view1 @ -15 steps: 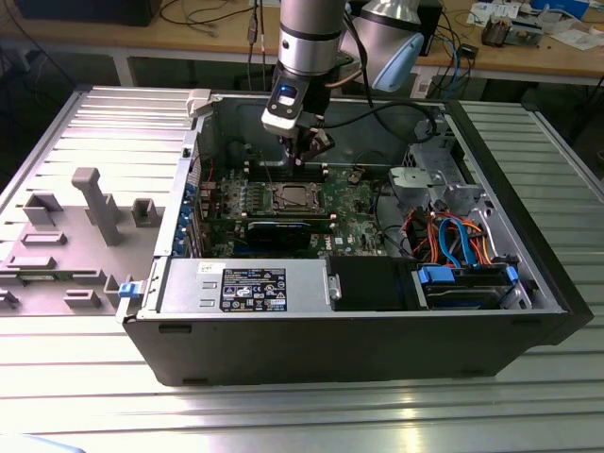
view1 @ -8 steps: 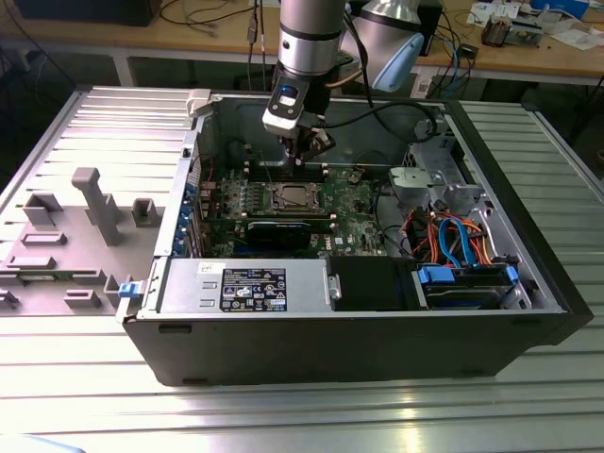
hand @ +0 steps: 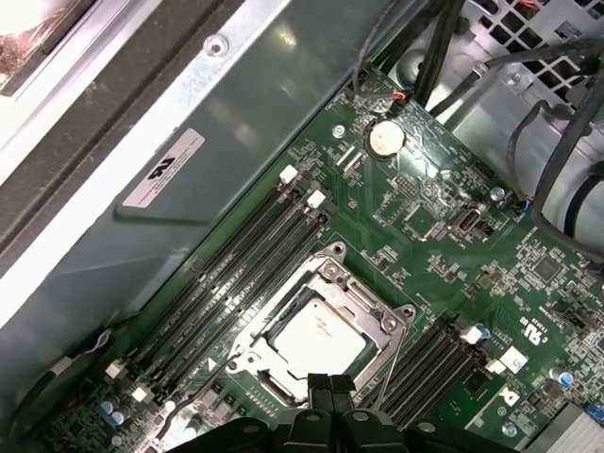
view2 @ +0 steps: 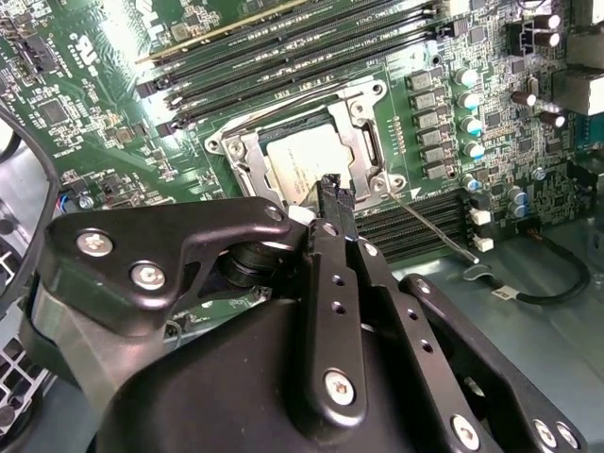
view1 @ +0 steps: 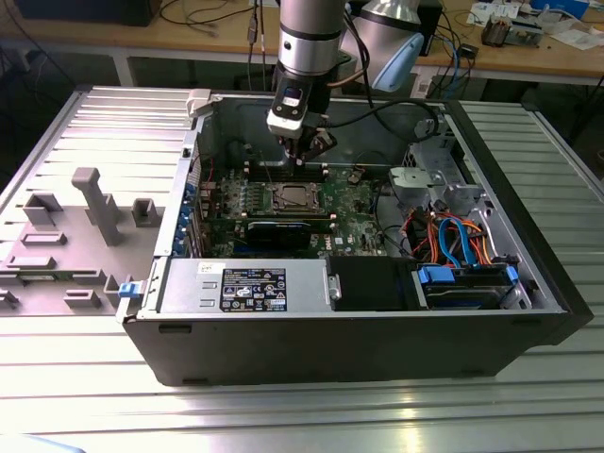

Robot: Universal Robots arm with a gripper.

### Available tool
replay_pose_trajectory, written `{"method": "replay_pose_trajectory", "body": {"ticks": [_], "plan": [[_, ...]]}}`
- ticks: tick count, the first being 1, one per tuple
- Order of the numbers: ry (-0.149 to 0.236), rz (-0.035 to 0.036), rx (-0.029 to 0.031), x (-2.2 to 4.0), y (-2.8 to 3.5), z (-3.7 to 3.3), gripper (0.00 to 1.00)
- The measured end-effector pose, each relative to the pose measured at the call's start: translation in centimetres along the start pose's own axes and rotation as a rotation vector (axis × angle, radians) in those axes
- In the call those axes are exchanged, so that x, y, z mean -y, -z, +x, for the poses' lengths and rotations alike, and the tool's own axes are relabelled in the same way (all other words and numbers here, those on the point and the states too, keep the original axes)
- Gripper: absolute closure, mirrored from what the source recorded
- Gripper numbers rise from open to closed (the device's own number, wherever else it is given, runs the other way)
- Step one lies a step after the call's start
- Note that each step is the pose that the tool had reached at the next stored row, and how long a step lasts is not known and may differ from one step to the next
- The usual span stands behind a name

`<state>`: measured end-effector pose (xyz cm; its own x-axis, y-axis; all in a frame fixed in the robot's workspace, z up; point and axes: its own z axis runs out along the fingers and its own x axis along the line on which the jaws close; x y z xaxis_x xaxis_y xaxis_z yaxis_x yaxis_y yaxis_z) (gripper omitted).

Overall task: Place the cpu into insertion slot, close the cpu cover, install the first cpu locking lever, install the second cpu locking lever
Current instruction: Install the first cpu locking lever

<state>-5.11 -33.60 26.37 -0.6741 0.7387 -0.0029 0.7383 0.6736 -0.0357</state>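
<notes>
The cpu [view2: 302,156] [hand: 321,340], a pale square chip, lies in the insertion slot [view1: 291,198] on the green board. The cpu cover [view2: 363,142] [hand: 357,294], a silver frame with a window, lies flat around the chip. A thin wire locking lever [view2: 434,226] sticks out from one corner of the socket, over the memory slots. My gripper [view1: 300,160] [view2: 335,189] [hand: 330,385] hangs just above the socket's edge. Its black fingers are shut together with nothing between them.
Long memory slots [hand: 236,274] flank the socket on both sides. In the open case, a black card [view1: 283,229], a grey power-supply box [view1: 245,286] and cables [view1: 453,241] lie toward the front. A grey fixture [view1: 94,203] stands at the exterior view's left.
</notes>
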Motion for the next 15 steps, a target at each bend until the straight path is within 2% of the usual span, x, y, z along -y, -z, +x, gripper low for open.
{"method": "replay_pose_trajectory", "body": {"ticks": [15], "plan": [[0.03,-0.0001,0.0011,0.0,0.0,0.0,0.89]]}}
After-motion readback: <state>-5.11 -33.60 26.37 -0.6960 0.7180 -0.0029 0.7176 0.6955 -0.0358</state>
